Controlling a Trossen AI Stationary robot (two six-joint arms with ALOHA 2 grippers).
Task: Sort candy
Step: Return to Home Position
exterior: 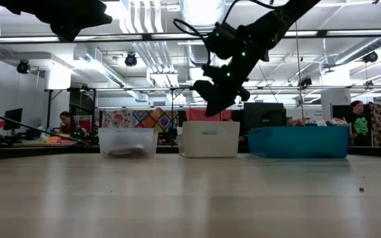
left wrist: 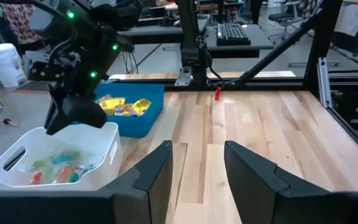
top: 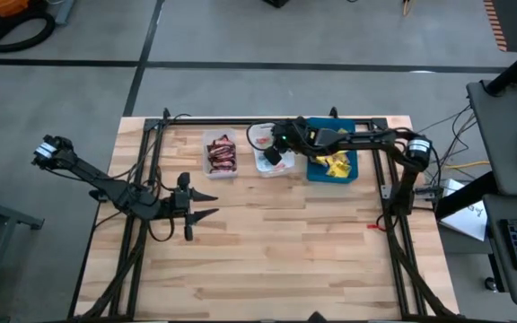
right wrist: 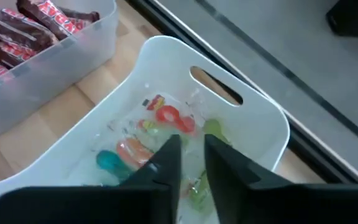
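Note:
Three trays stand in a row at the table's far side. A clear tray (top: 220, 154) holds dark red-brown mini bars (right wrist: 36, 25). A white tray (right wrist: 253, 118) holds small translucent red, teal and green candy (right wrist: 166, 116). A blue tray (top: 353, 170) holds yellow packets (left wrist: 124, 106). My right gripper (right wrist: 191, 152) hangs over the white tray, pointing slantwise down, its fingers a narrow gap apart with nothing seen between them. My left gripper (left wrist: 197, 158) is open and empty at the table's left, pointing toward the right edge.
Bare wooden tabletop (top: 285, 251) spreads between the trays and the near edge. A black frame rail (top: 276, 120) runs along the far edge behind the trays. A small red object (left wrist: 217, 93) lies near the right edge.

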